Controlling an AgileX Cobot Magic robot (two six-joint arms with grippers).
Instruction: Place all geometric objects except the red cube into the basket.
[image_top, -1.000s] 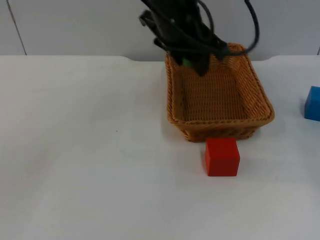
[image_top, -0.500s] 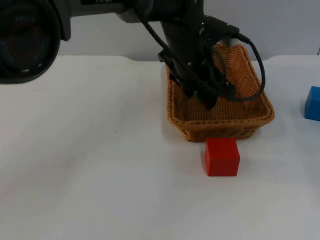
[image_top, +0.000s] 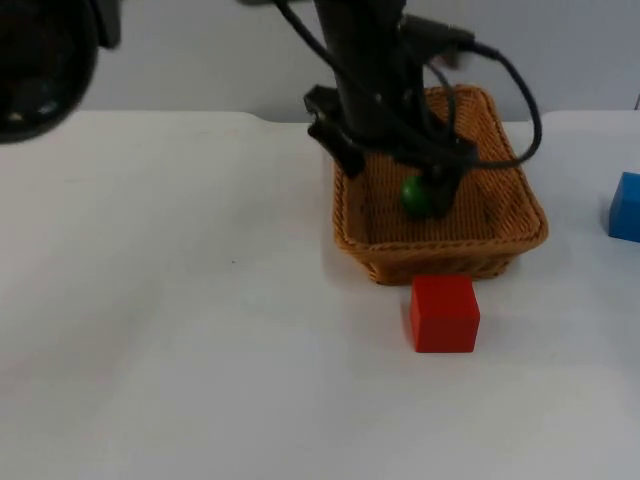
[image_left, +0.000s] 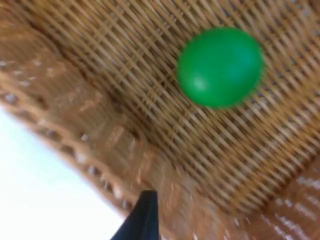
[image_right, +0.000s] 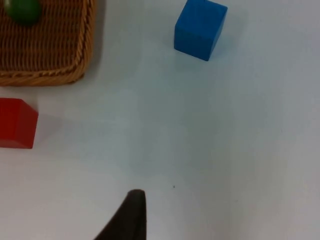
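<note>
A woven brown wicker basket (image_top: 520, 205) sits far centre-right, holding a green ball (image_top: 416, 194) on its floor. A red cube (image_top: 444, 313) rests just near it. A blue cube (image_top: 626, 207) lies far right.

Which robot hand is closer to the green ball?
The left. The left gripper hangs inside the wicker basket, right above the green ball. The right gripper waits over bare table, away from the basket, on the blue cube's side.

green ball (image_top: 416, 194) now lying free in the basket (image_top: 520, 210), left gripper (image_top: 400, 168) lower over it
</note>
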